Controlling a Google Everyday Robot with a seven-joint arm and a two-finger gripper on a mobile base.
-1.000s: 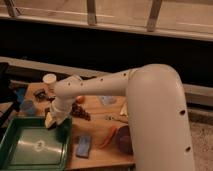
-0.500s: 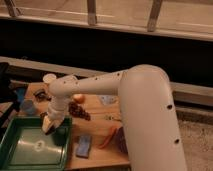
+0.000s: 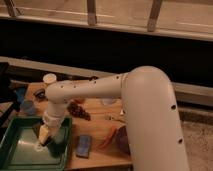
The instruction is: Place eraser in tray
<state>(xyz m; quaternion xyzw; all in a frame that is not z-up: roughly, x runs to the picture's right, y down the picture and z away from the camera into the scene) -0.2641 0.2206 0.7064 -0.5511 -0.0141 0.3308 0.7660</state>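
We find the white arm (image 3: 100, 90) reaching from the right foreground across the table (image 3: 100, 127) and bending down at its far left end. The tool (image 3: 43, 139) hangs over the right half of the tray (image 3: 20, 150), above the raised rim, its pale tip pointing down toward the tray floor. The tool stands slightly apart, but we cannot tell whether anything is held in it.

We cannot make out the eraser with certainty. A dark shape lies in the tray just right of the tool tip, but it may be shadow; we do not identify it.

The tray is green, shallow and rectangular, and sits at the front left corner of the table, with a pale mark near its centre just beside the tool tip.

On the table we also note:
- a blue pad (image 3: 83, 145) just right of the tray, near the front edge;
- an orange-red item (image 3: 108, 139) right of the pad;
- a dark reddish-brown item (image 3: 78, 110) behind the tray's right corner;
- a white round-topped object (image 3: 49, 78) at the back left;
- a blue round object (image 3: 27, 106) near the left edge.
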